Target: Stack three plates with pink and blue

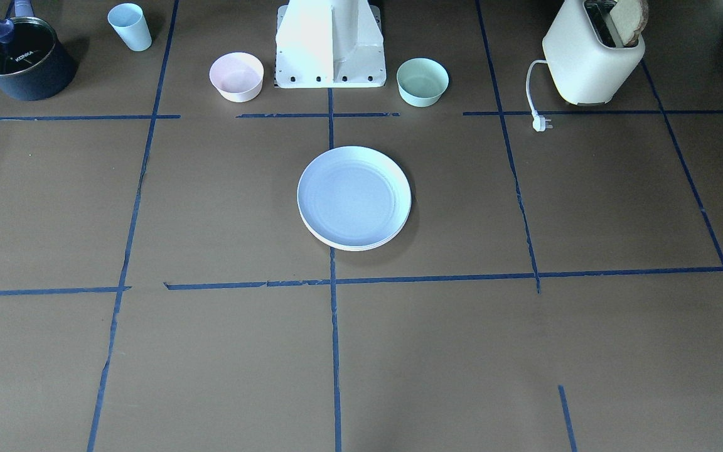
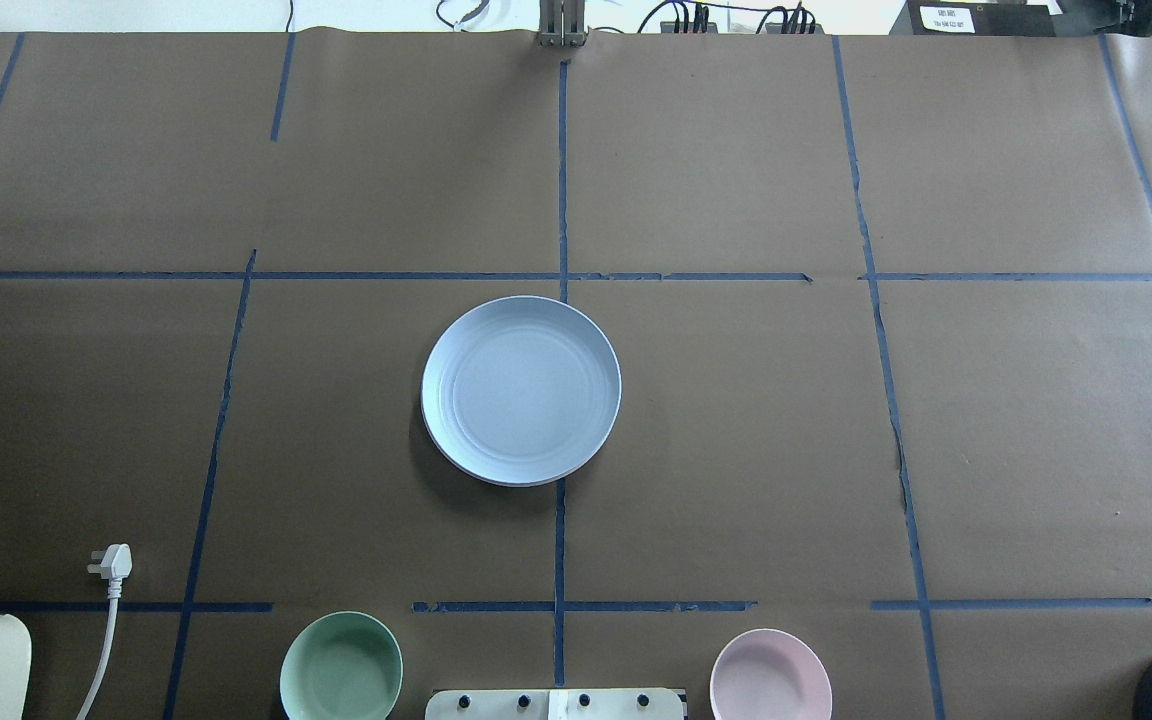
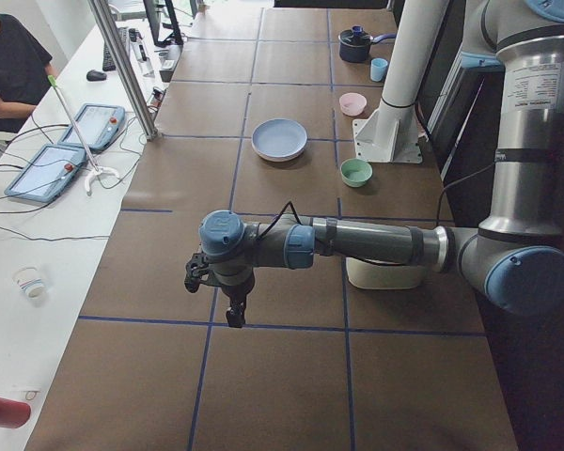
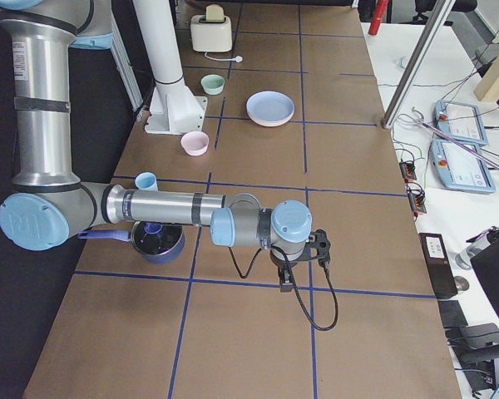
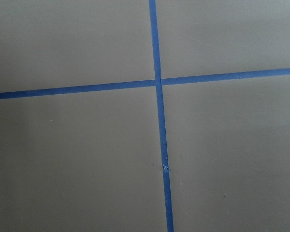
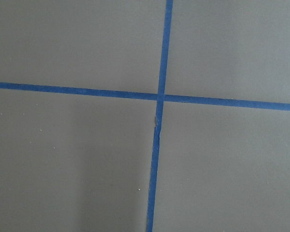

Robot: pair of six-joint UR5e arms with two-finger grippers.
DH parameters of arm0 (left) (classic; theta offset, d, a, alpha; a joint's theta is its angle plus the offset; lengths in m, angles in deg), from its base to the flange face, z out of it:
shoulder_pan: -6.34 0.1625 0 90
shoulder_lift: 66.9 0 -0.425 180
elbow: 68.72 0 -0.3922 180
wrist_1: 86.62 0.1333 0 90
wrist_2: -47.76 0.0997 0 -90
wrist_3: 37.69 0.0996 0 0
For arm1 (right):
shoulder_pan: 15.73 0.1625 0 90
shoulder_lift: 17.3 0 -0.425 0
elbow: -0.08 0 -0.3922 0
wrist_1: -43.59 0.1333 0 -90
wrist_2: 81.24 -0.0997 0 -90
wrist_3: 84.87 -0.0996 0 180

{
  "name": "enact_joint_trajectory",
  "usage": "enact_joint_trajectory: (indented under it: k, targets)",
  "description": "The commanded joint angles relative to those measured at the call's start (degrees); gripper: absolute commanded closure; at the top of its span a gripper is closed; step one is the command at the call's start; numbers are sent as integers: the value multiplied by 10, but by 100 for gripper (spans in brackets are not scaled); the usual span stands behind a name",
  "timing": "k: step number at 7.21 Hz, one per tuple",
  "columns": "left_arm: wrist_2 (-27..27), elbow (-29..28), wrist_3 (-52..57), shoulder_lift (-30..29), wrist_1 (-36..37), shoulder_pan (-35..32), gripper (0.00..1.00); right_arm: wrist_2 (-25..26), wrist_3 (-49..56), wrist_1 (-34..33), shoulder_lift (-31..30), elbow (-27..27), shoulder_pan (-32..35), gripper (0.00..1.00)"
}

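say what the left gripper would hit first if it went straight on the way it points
The left gripper points straight down, so it would likely meet the bare brown table, near a blue tape crossing. Its wrist view shows nothing else below; the gap is unclear.

Top plate [image 1: 354, 196], frame centre, shows a smooth, matt, plastic-like light blue finish; the table [image 1: 587, 207] is covered in matt brown paper lined with blue tape [image 1: 335, 351]; the saucepan [image 1: 29, 78], upper left, is glossy dark with a reflective lid; the toaster [image 1: 587, 63], upper right, is smooth cream plastic.
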Motion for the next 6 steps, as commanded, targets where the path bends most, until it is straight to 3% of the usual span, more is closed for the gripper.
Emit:
enact_joint_trajectory:
  k: [1, 6]
  targets:
    - [-1, 0, -2, 9, 0, -4, 0, 3, -33, -1, -2, 3, 2, 0]
    - [-10, 0, 3, 36, -9, -31, 0, 1, -34, 1, -2, 1, 1, 0]
